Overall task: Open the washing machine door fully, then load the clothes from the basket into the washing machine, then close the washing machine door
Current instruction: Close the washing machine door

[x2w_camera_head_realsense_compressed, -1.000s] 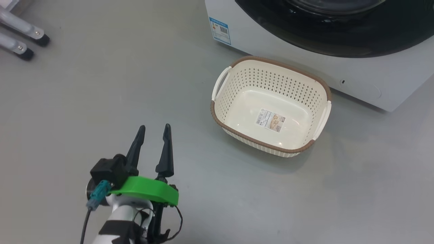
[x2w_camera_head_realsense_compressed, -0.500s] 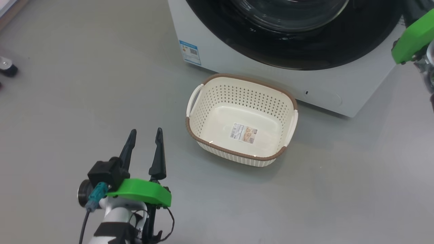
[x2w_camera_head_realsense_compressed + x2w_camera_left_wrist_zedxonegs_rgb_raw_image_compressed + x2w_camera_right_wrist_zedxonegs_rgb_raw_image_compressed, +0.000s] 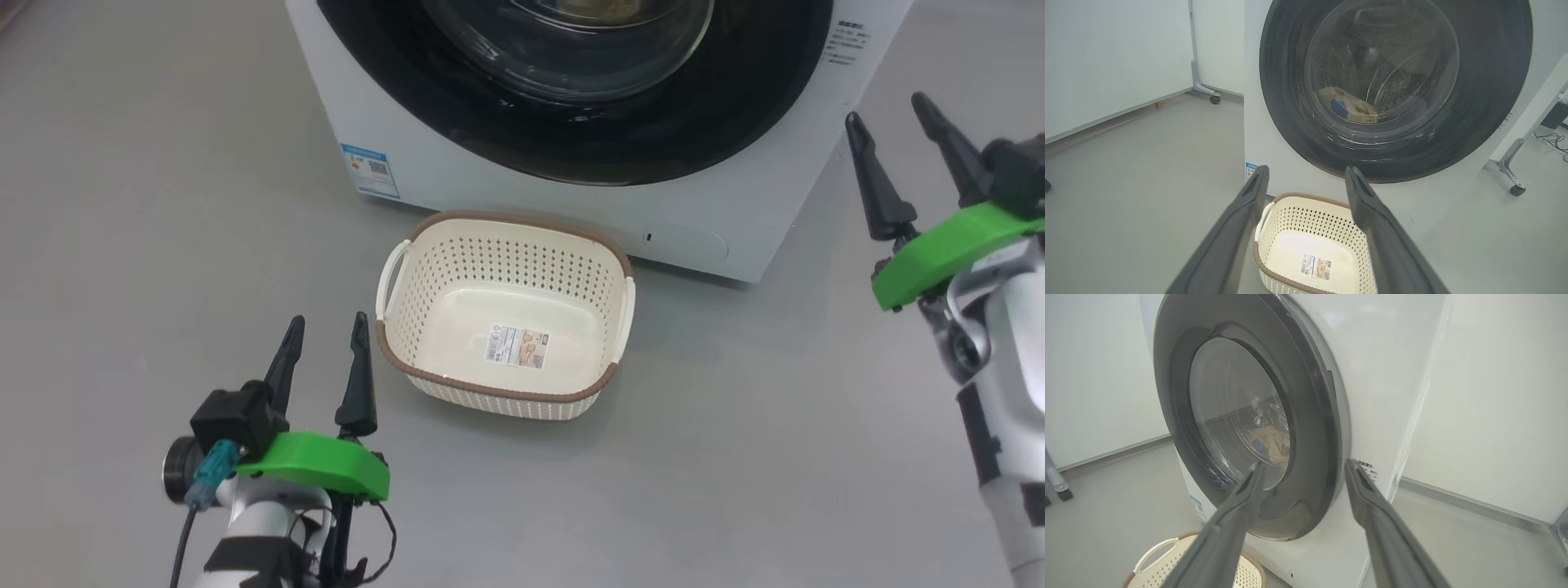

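- One washing machine [image 3: 784, 163], with one round door [image 3: 735, 98], one blue sticker [image 3: 371, 170] and one round hatch [image 3: 686, 243].
- One basket [image 3: 506, 261], with two white handles [image 3: 392, 278] and one label [image 3: 518, 346].
- One small heap of clothes [image 3: 1349, 108] behind the glass; one cream piece and one blue piece can be made out.
- Two grippers, the left gripper [image 3: 327, 318] and the right gripper [image 3: 885, 106], each with two dark fingers [image 3: 357, 384].

Left claw [image 3: 327, 318]: black, green-collared, seemingly teal-plugged

We find the basket [image 3: 490, 261] on the floor [image 3: 163, 204] just before the washing machine [image 3: 441, 171], the clothes [image 3: 1349, 108] inside behind its door [image 3: 735, 106]. Our left gripper [image 3: 326, 318] lies left of the basket, our right gripper [image 3: 886, 106] well right.
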Motion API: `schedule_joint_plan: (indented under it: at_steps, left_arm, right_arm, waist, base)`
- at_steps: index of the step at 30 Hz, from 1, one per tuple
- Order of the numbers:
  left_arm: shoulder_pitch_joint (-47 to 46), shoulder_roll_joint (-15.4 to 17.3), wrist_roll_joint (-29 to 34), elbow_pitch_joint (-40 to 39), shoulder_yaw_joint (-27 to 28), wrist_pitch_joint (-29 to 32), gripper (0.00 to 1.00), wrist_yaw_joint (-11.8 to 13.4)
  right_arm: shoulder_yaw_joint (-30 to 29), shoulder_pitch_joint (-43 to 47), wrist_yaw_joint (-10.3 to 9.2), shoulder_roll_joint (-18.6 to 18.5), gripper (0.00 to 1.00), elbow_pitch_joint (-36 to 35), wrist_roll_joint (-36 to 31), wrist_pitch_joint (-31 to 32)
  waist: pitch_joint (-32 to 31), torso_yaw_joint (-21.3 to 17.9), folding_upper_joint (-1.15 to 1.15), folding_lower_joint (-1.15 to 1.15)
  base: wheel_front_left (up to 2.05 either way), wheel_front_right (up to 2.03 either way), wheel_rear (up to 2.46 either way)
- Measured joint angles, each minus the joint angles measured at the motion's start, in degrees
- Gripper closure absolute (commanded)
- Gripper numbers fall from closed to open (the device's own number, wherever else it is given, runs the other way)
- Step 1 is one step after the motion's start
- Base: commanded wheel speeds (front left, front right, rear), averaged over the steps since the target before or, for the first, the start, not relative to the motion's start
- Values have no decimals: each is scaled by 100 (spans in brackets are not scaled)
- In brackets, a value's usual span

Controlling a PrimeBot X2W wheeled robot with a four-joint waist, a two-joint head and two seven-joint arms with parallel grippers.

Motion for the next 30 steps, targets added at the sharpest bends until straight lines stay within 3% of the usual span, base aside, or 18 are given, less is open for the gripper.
schedule_joint_plan:
  at_steps: [16,30]
  left_arm:
    - [242,235,-2,-2,4,14,0,23]
    - [555,297,-68,-83,58,45,0,166]
  right_arm:
    - [-1004,2257,0,755,0,-1482,-342,215]
    - [-1658,3726,-1,1050,0,-3087,-380,687]
  waist:
    - [-310,-936,0,0]
    - [-429,-1042,0,0]
  base:
    - [0,0,0]
    - [0,0,0]
